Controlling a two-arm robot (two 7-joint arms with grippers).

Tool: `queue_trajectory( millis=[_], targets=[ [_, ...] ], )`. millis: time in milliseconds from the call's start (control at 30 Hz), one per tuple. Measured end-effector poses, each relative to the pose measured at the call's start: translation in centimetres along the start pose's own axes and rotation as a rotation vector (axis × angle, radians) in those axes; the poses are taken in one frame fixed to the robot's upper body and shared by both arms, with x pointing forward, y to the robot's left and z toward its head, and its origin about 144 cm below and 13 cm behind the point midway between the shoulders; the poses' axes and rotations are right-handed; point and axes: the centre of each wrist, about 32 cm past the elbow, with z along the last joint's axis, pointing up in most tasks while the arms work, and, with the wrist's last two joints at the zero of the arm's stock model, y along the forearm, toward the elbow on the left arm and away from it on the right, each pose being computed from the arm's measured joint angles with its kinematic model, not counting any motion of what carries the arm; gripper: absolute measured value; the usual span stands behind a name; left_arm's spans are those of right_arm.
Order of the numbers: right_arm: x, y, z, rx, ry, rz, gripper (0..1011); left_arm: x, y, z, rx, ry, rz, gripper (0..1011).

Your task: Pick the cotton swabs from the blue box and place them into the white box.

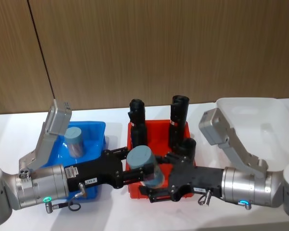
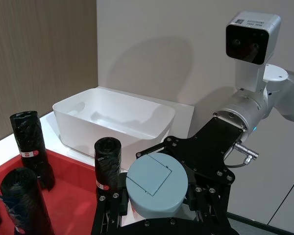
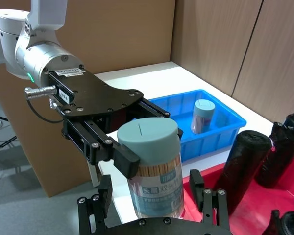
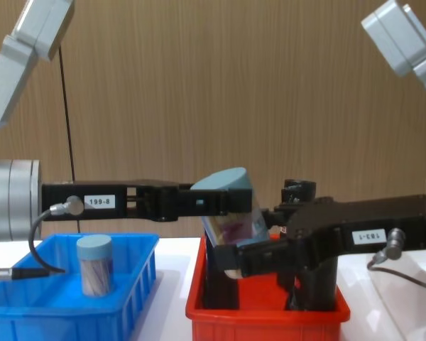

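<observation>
Handing off above red bin [image 1: 135, 190], prob since white box [image 1: 245, 103] sat R side: left gripper [image 1: 131, 168] clamped swab jar [image 1: 140, 158] at lid, right gripper [image 1: 159, 181] fingers spread round its body.

Clamped in the left end effector [image 2: 159, 208]: a cotton swab jar [image 2: 157, 183], pale blue lid uppermost. Just behind it, the black right end effector [image 2: 186, 161], fingers [image 2: 149, 149] reaching either side. Farther off on the desk [image 2: 5, 149], the white box [image 2: 112, 142]; nearer, a red bin [image 2: 73, 196] holding upright black rolls [image 2: 32, 142].
</observation>
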Motion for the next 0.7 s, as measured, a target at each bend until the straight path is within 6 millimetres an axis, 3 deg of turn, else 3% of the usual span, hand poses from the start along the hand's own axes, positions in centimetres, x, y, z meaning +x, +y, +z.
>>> queue_trajectory(
  millis=[200, 433, 700],
  targets=[
    [0.1, 0.3, 0.13, 0.001, 0.003, 0.012, 907, 0.0, 0.0, 0.0, 0.0, 0.0, 0.0, 668],
    [0.2, 0.51, 0.19, 0.004, 0.008, 0.021, 710, 0.0, 0.0, 0.0, 0.0, 0.0, -0.001, 666],
    [0.26, 0.66, 0.2, 0.007, 0.012, 0.029, 656, 0.0, 0.01, 0.01, 0.0, 0.0, -0.002, 666]
  ],
)
